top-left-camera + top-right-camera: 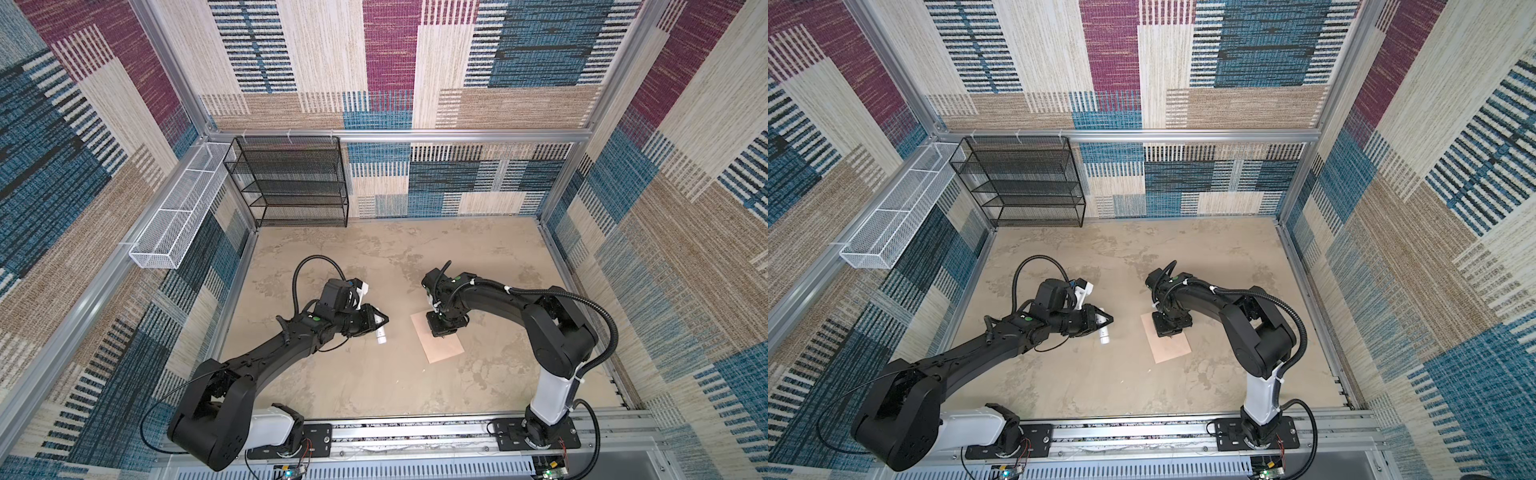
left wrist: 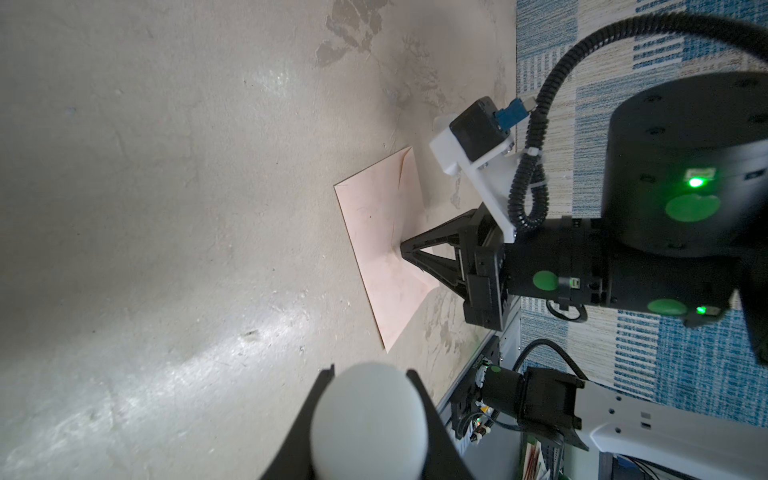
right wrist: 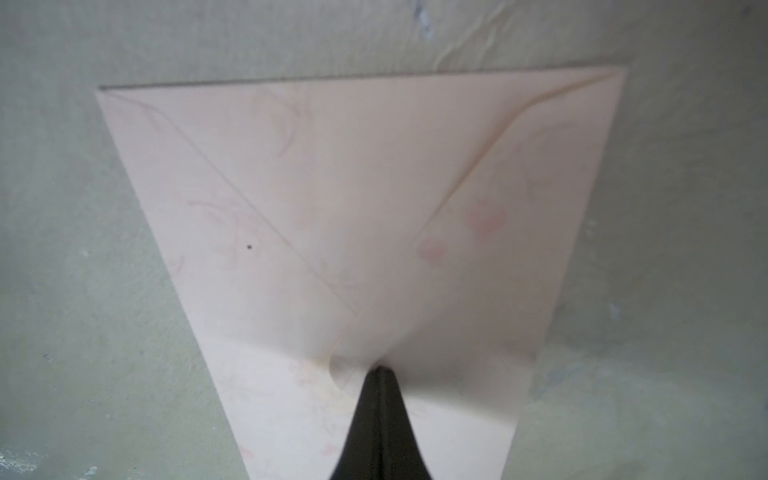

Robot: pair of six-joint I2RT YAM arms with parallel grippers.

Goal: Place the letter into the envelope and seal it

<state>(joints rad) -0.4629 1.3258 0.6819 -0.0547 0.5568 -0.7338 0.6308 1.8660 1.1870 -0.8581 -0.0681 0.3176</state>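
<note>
Closest to the left wrist lens was the small white tube (image 2: 368,419), grasped between the black fingers (image 2: 419,399) of the left tool (image 2: 370,374). In both top views I saw that tool on the left half of the scene, with the tube's end (image 1: 380,335) poking out from it toward the near edge. Whether the tube touched the surface (image 1: 374,395) I could not tell. Right of the middle, apart from the tube, the envelope (image 1: 442,349) lay flat on the surface with its pointed flap (image 3: 353,187) folded down over its back. One slanted edge of the flap stood slightly raised. The right tool (image 3: 379,370) pointed straight down onto the envelope, its tips clenched together and pressing the paper just beside the flap's point. The paper puckered around them. Whether the letter sat inside I could not tell.
</note>
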